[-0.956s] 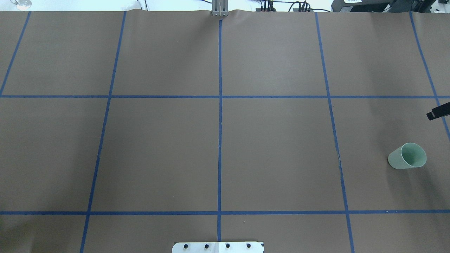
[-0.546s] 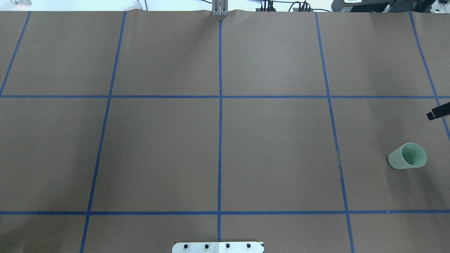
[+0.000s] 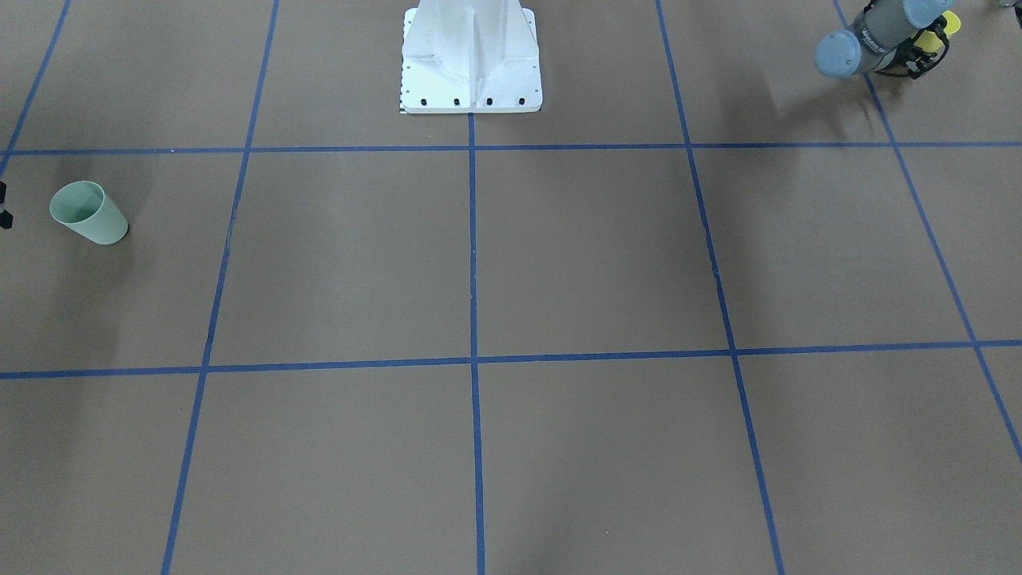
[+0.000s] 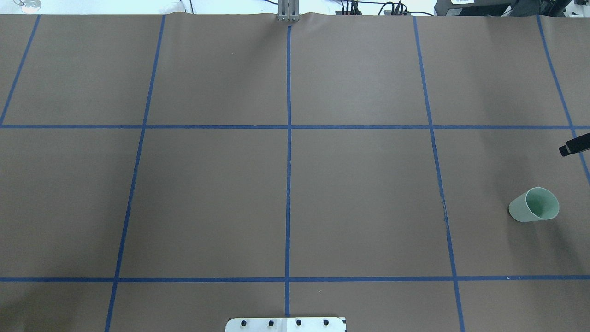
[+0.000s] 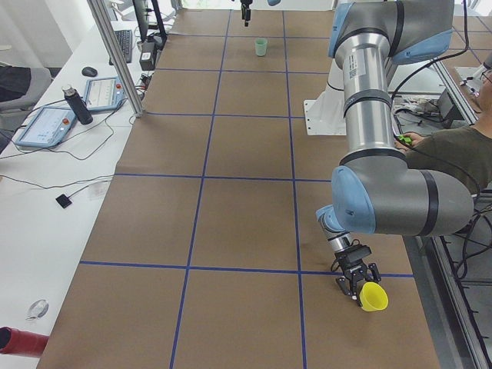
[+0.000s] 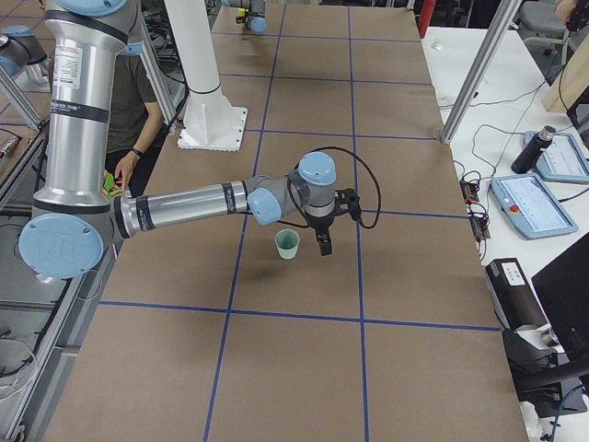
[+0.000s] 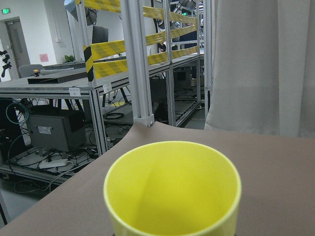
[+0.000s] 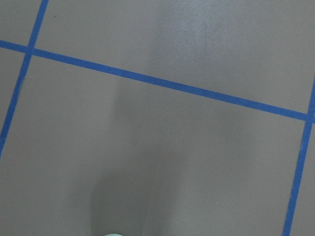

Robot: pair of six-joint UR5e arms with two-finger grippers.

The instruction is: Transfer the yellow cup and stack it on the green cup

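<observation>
Arms — silver tubes, blue joint caps, blk cable; blk left gripper — white base.

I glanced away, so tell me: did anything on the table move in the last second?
Yes, the left gripper closed on the yellow cup and is moving it. The green cup stands upright in the same spot, and the right claw stays at the overhead view's right edge, apart from it.

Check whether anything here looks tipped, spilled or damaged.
Nothing stands out. The green cup stands upright and whole by the right gripper; the yellow cup at the left gripper looks intact. No spill shows.
</observation>
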